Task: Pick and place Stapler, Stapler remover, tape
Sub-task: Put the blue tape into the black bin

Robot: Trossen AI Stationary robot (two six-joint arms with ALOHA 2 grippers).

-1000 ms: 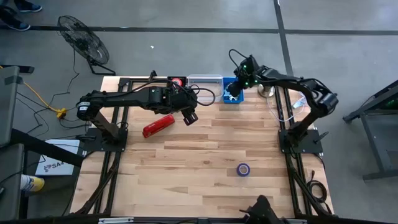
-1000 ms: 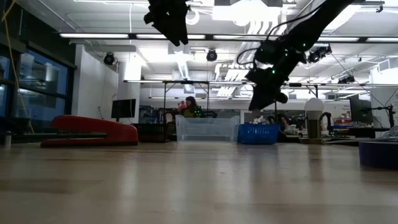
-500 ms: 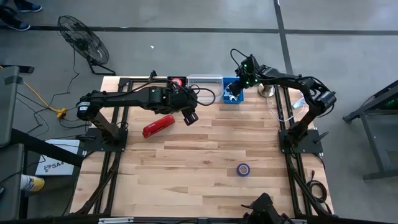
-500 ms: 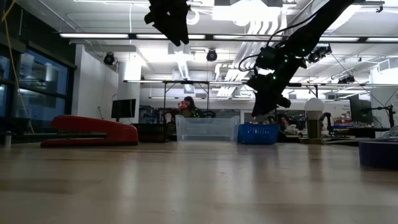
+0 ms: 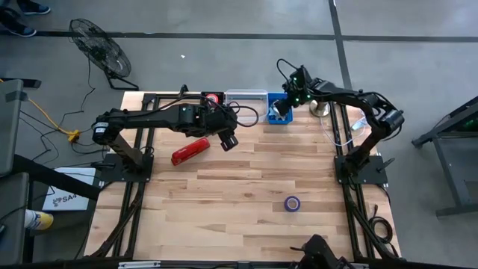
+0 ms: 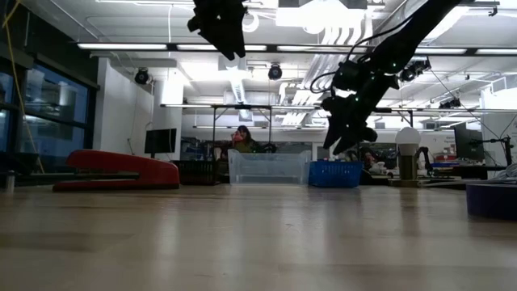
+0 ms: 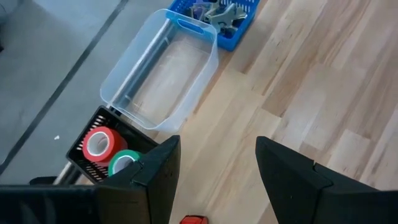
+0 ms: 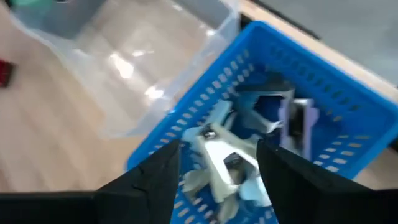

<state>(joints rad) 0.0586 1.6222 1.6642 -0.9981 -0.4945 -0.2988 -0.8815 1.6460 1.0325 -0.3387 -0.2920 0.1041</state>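
The red stapler (image 5: 189, 151) lies flat on the wooden table, left of centre; it also shows in the low view (image 6: 117, 171). A blue tape roll (image 5: 292, 203) rests on the table near the right front. My left gripper (image 5: 228, 140) hangs open high above the table beside the stapler, with nothing between its fingers (image 7: 217, 174). My right gripper (image 8: 217, 171) stands open just over the blue basket (image 5: 280, 110). A silver stapler remover (image 8: 219, 155) lies in the basket between the fingers, next to a blue one (image 8: 273, 118).
Along the far edge stand a black bin (image 7: 84, 163) with a red tape roll (image 7: 97, 143) and a green one (image 7: 123, 163), a clear plastic bin (image 5: 245, 107), and the blue basket (image 7: 217, 18). A small lamp with a white bulb stands to their right. Bare wood fills the middle.
My right gripper's fingers have parted over the blue basket; in the low view its tip now shows split in two. My left arm has kept still, and the stapler and the blue tape roll lie where they were.
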